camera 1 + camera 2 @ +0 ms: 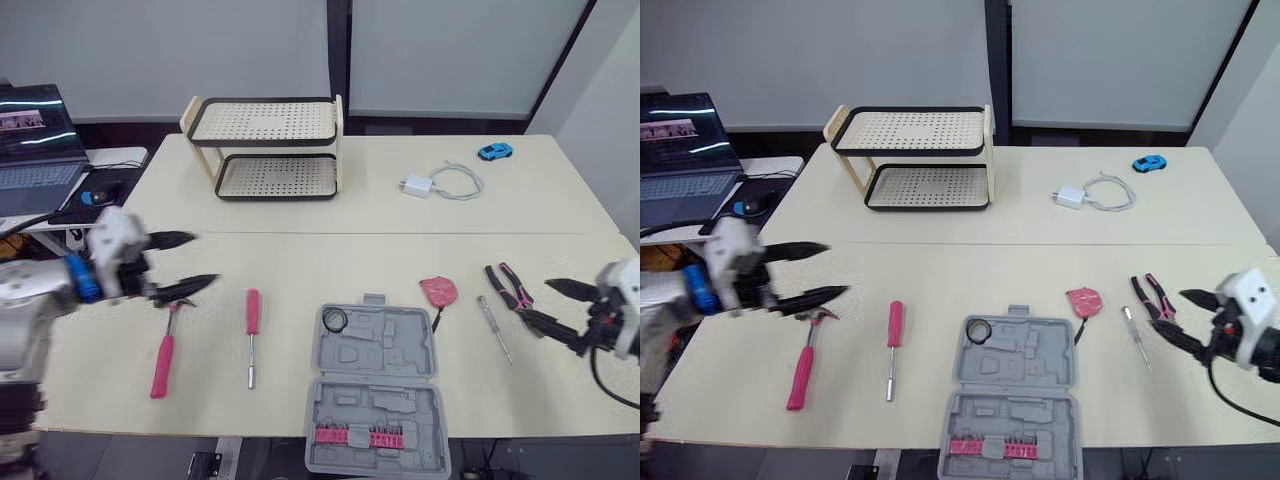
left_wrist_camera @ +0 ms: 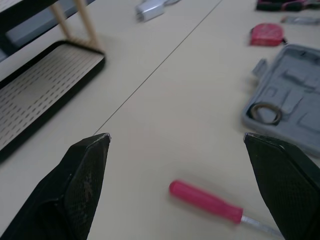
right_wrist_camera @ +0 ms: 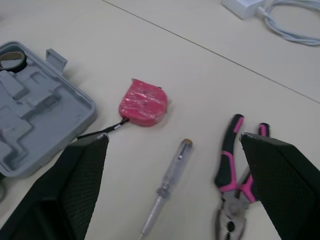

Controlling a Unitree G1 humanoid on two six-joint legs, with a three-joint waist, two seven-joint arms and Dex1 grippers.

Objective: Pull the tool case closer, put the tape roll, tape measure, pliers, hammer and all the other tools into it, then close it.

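Observation:
The grey tool case (image 1: 375, 385) lies open at the front edge of the table, with the tape roll (image 1: 334, 320) in its upper half. A pink tape measure (image 1: 438, 291), a clear tester screwdriver (image 1: 494, 327) and pink-handled pliers (image 1: 508, 286) lie to its right. To its left lie a pink screwdriver (image 1: 252, 335) and a pink-handled hammer (image 1: 163, 355). My left gripper (image 1: 205, 259) is moving fast, open and well above the table, empty. My right gripper (image 1: 534, 300) is open beside the pliers (image 3: 235, 185), holding nothing.
A two-tier rack (image 1: 268, 148) stands at the back of the table. A white charger with cable (image 1: 440, 183) and a blue toy car (image 1: 494, 151) lie at the back right. A laptop (image 1: 35, 150) sits on a side desk to the left.

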